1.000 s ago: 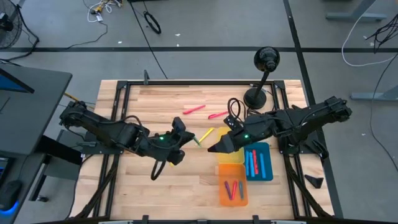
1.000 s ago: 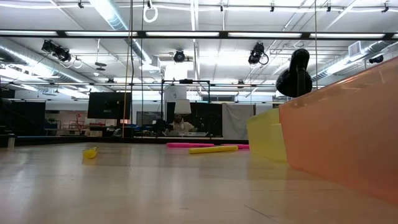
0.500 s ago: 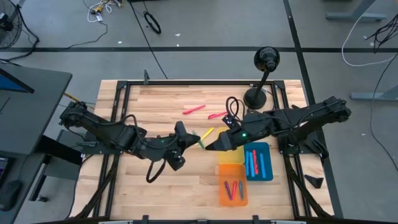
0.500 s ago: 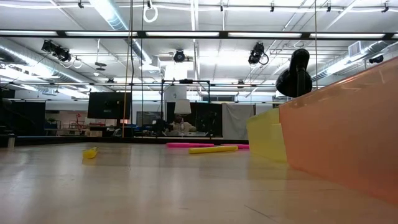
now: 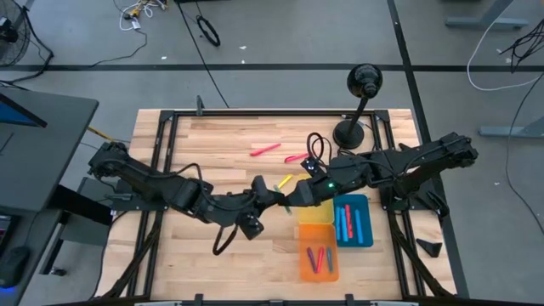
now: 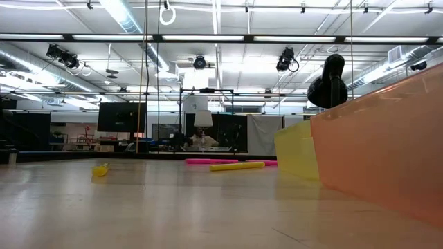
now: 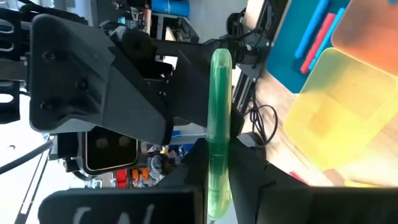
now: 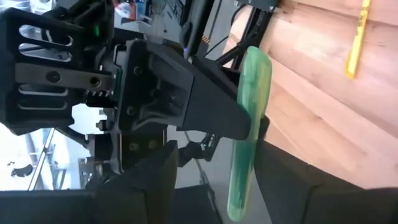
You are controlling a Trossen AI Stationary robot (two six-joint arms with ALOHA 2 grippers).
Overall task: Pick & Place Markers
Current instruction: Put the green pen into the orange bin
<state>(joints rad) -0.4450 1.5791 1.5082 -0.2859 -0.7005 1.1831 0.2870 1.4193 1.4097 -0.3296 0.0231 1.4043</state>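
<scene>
1. Two grippers are meeting mid-table — the left gripper is pinching one green marker and the right gripper is closing around it.
2. Both clamping together would risk a tug — the marker could slip, missing the yellow tray.

The left gripper and the right gripper meet tip to tip over the middle of the wooden slatted table, and a translucent green stick marker stands between both pairs of jaws — crosswise to each. Just behind the meeting jaws lies a thin yellow marker; farther behind lie two pink markers, well apart from the jaws. To the right of the jaws, under the right gripper's arm, sits the flat yellow plastic tray. The flat blue tray lies beyond it, with markers in it. In front of the yellow one is the flat orange tray, also holding markers
</scene>
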